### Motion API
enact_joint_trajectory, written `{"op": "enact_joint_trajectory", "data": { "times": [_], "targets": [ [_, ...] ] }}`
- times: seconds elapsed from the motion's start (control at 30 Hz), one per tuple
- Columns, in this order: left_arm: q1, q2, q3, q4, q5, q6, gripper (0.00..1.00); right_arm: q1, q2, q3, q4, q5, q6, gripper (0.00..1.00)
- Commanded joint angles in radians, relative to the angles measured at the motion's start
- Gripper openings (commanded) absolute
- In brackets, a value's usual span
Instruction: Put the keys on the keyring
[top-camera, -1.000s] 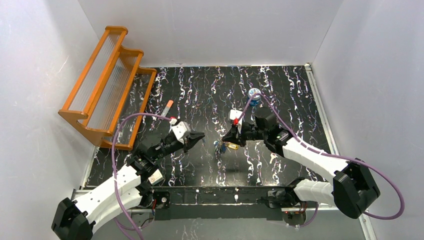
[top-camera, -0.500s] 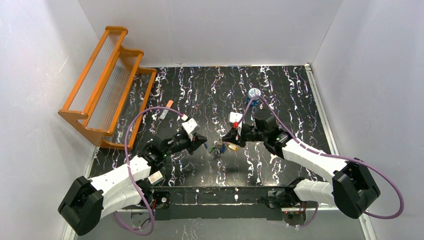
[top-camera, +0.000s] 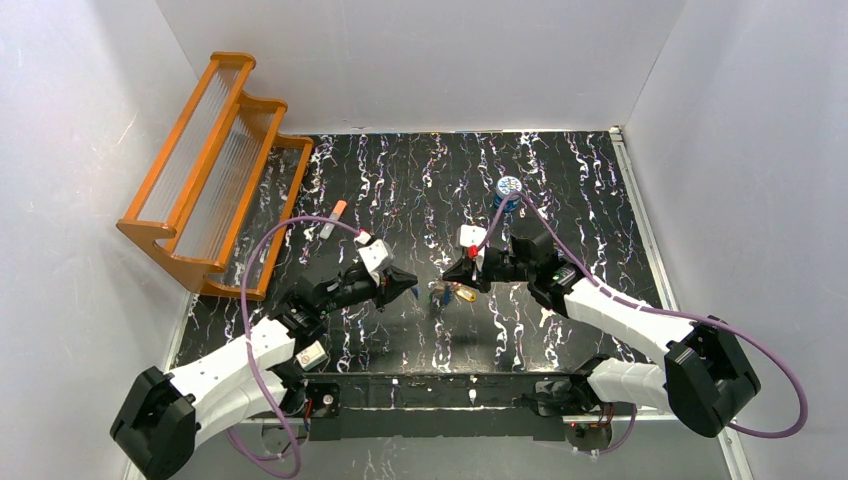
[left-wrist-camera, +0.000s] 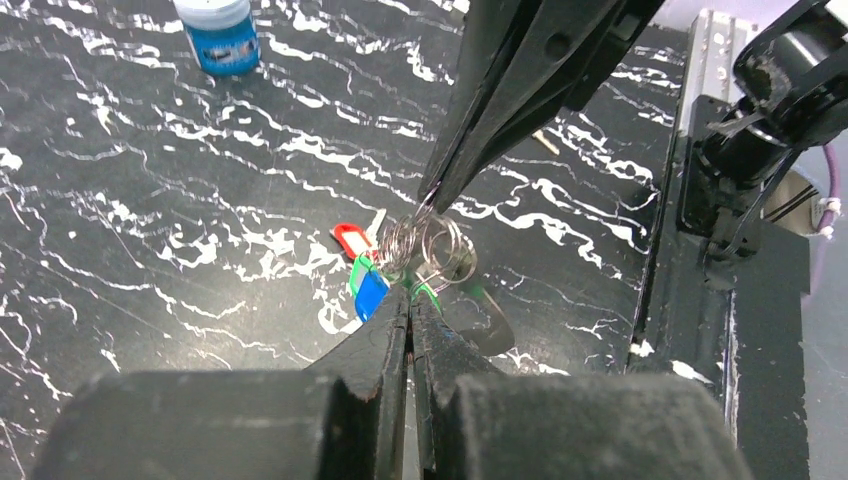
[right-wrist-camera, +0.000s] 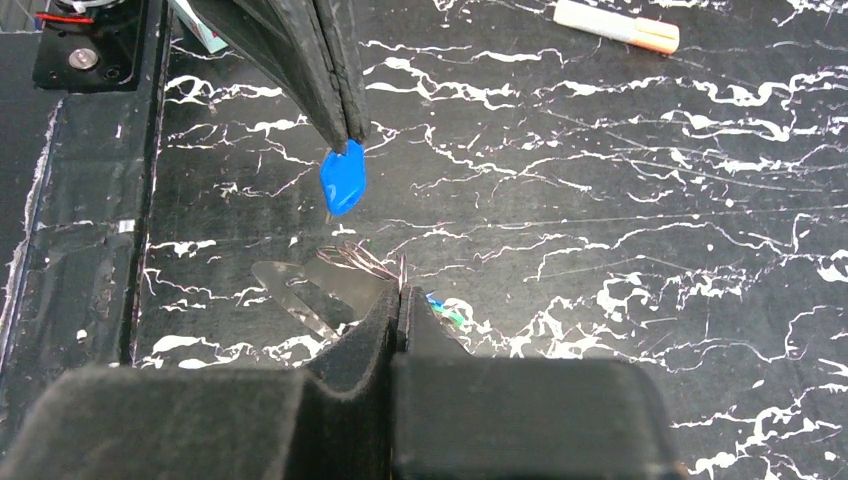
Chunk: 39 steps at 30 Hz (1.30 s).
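Observation:
The keys (top-camera: 441, 295) hang in a small cluster mid-table between both grippers. In the left wrist view I see a red head (left-wrist-camera: 352, 238), a blue head (left-wrist-camera: 370, 296) and a green band beside it. The keyring shows as thin wire coils (left-wrist-camera: 432, 245), and my right gripper (left-wrist-camera: 430, 197) is shut on their top. My left gripper (left-wrist-camera: 411, 292) is shut, with its tips right against the blue head; whether they pinch anything is unclear. In the right wrist view the blue head (right-wrist-camera: 343, 182) hangs at the left gripper's tip (right-wrist-camera: 345, 135), and a pale oval piece (right-wrist-camera: 295, 292) lies under the coils.
An orange-tipped white tube (top-camera: 333, 217) lies left of centre, and shows far off in the right wrist view (right-wrist-camera: 617, 25). A small blue tin (top-camera: 509, 187) stands behind the right arm. An orange rack (top-camera: 215, 160) fills the back-left corner.
My left arm has lowered, bringing its shut tips up to the key cluster. The right gripper has stayed in place with the coils.

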Motion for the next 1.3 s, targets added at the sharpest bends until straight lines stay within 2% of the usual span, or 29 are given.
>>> {"op": "enact_joint_trajectory", "data": {
  "times": [0.0,0.5,0.7,0.9,1.27],
  "targets": [
    [0.004,-0.066,0.018,0.028,0.030,0.014,0.00,0.008,-0.001,0.014,0.127,-0.052,-0.016,0.01],
    [0.004,-0.061,0.067,0.054,0.059,0.005,0.00,0.019,-0.010,0.000,0.219,-0.117,-0.023,0.01],
    [0.004,-0.035,0.074,0.066,0.049,0.013,0.00,0.018,-0.011,0.004,0.249,-0.008,-0.007,0.01],
    [0.004,-0.060,0.072,0.029,-0.011,0.054,0.00,0.014,-0.004,0.049,0.240,0.170,-0.113,0.01],
    [0.004,-0.143,0.072,-0.096,-0.092,0.104,0.00,-0.009,0.156,0.224,0.148,0.136,-0.365,0.01]
  ]
}}
